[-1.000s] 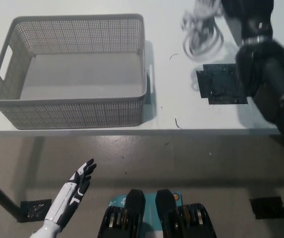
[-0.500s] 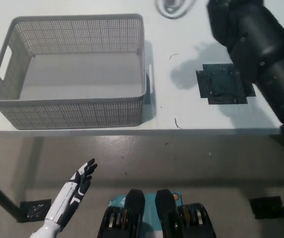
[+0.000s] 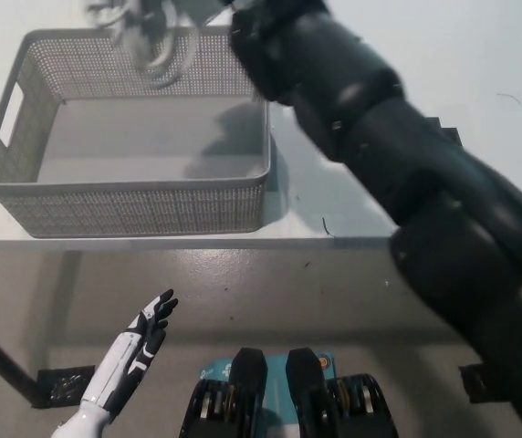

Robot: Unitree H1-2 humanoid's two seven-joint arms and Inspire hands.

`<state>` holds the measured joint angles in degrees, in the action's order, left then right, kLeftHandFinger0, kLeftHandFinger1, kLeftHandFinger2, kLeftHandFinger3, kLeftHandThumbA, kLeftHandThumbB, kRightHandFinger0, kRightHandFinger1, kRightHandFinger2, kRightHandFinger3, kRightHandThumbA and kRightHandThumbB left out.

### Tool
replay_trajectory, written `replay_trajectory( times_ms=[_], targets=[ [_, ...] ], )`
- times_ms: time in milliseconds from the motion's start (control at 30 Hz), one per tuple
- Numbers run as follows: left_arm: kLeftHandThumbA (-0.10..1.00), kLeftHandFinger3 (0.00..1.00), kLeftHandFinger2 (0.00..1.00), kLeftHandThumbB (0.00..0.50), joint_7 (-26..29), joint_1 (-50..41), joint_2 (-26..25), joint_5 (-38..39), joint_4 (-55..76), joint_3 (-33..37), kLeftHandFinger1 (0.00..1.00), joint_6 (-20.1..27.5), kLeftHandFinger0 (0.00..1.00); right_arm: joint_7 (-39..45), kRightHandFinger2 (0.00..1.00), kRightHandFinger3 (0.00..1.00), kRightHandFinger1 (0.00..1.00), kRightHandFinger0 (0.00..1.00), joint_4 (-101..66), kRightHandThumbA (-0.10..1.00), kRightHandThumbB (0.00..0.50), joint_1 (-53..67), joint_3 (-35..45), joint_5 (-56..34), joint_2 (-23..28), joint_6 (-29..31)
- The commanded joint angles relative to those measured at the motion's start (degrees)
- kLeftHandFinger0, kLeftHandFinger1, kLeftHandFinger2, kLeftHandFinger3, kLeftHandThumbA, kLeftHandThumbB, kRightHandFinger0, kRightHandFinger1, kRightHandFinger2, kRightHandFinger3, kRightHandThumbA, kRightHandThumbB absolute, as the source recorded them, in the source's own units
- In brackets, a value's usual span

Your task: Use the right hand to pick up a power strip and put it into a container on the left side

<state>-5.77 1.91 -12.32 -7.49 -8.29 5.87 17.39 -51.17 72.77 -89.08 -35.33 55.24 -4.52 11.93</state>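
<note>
While right arm (image 3: 380, 155) spans basket (image 3: 133, 205), blurred cable (image 3: 138, 41) dangles above, presumably for drop; right grip unclear; left hand (image 3: 138, 351) idle, fingers apart.

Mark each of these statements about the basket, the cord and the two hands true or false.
1. The grey basket has nothing on its floor. True.
2. The white cord lies on the table right of the basket. False: it hangs blurred over the basket's far rim.
3. The left hand rests low, below the table edge, fingers apart. True.
4. The black right arm stays clear of the basket. False: it reaches over the basket's far right corner.
</note>
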Motion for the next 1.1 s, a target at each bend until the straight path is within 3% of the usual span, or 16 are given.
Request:
replay_trajectory(
  times_ms=[0,167,233,333,367,400,500,567,600,667,700,800,867,933,1000,1067],
  targets=[
    [1.00,1.00,1.00,0.174,-0.84,1.25,-1.32,-0.42,1.91,-0.16,1.00,1.30,1.00,-0.64,0.05,0.29,0.00,0.00,2.89,-0.10,0.283,-12.99,-0.48,-1.34,-3.97,1.02],
    [1.00,1.00,1.00,0.159,-1.14,1.80,-1.67,-0.25,1.96,-0.11,1.00,1.32,1.00,3.28,0.07,0.35,0.00,0.00,5.77,-0.10,0.340,-13.94,-0.43,-2.39,-5.78,0.09],
    [1.00,1.00,1.00,0.156,-1.26,1.94,-1.82,-0.21,1.96,-0.04,1.00,1.47,1.00,3.60,0.00,0.22,0.00,0.00,6.90,-0.10,0.303,-13.71,-0.19,-2.85,-6.49,-0.38],
    [1.00,1.00,1.00,0.153,-1.64,2.02,-2.04,0.16,2.49,0.03,1.00,0.95,1.00,6.29,0.31,0.17,0.02,0.00,8.05,-0.10,0.284,-13.51,0.65,-4.15,-7.37,-1.67],
    [1.00,1.00,1.00,0.154,-1.76,2.02,-2.07,0.28,2.71,0.02,1.00,0.58,1.00,7.80,0.44,0.32,0.01,0.00,8.41,-0.10,0.284,-13.39,1.01,-4.70,-7.66,-1.90],
    [1.00,1.00,1.00,0.156,-1.94,2.22,-2.31,0.35,2.84,-0.07,1.00,0.33,1.00,10.01,0.50,0.35,0.00,0.00,8.72,-0.10,0.265,-13.60,1.42,-5.31,-7.77,-2.44],
    [1.00,1.00,1.00,0.164,-2.17,2.59,-2.19,0.78,2.85,-0.18,1.00,-0.06,1.00,13.15,0.49,0.29,0.00,0.00,9.25,-0.10,0.300,-13.51,2.74,-7.13,-7.97,-2.43],
    [1.00,1.00,1.00,0.166,-2.35,2.68,-2.19,0.80,3.02,-0.12,1.00,-0.10,1.00,16.92,0.51,0.37,0.01,0.00,9.60,-0.10,0.280,-13.63,3.80,-8.40,-8.23,-3.91],
    [1.00,1.00,1.00,0.166,-2.47,2.87,-2.16,0.71,2.92,-0.01,1.00,-0.02,1.00,20.45,0.63,0.43,0.13,0.05,9.81,-0.10,0.298,-13.82,4.91,-9.59,-8.32,-5.09],
    [1.00,1.00,1.00,0.174,-2.48,2.99,-2.02,0.72,2.77,0.00,1.00,0.07,1.00,27.03,0.46,0.53,0.11,0.01,10.21,-0.10,0.302,-14.39,6.88,-11.65,-8.71,-8.03],
    [1.00,1.00,1.00,0.178,-2.42,3.11,-1.83,0.75,2.51,0.02,1.00,0.31,1.00,31.38,0.39,0.59,0.10,0.00,10.45,-0.10,0.351,-14.80,7.71,-12.48,-8.85,-10.02],
    [1.00,1.00,1.00,0.181,-2.14,2.96,-1.66,0.00,2.81,0.20,1.00,0.50,1.00,36.69,0.41,0.76,0.19,0.16,10.57,-0.10,0.325,-14.54,10.36,-15.09,-8.63,-11.57],
    [1.00,1.00,1.00,0.172,-2.27,3.17,-1.73,0.25,2.59,0.23,1.00,1.03,1.00,38.63,0.27,0.88,0.05,0.02,10.66,-0.10,0.307,-14.33,10.94,-15.34,-8.13,-11.98],
    [1.00,1.00,1.00,0.168,-2.46,3.41,-1.81,0.50,2.51,0.29,1.00,1.28,1.00,39.72,0.23,0.86,0.01,0.00,10.67,-0.10,0.318,-14.08,11.39,-15.43,-7.63,-12.14],
    [1.00,1.00,1.00,0.153,-2.76,3.71,-1.96,0.96,2.17,0.30,1.00,1.77,1.00,43.38,0.41,0.86,0.21,0.15,10.83,-0.10,0.316,-14.20,12.63,-16.44,-7.08,-14.03],
    [1.00,1.00,1.00,0.158,-2.78,3.84,-2.12,0.50,2.35,0.41,1.00,1.50,1.00,44.95,0.44,0.89,0.24,0.16,10.85,-0.10,0.329,-14.16,13.29,-16.81,-6.71,-14.82]
  ],
)
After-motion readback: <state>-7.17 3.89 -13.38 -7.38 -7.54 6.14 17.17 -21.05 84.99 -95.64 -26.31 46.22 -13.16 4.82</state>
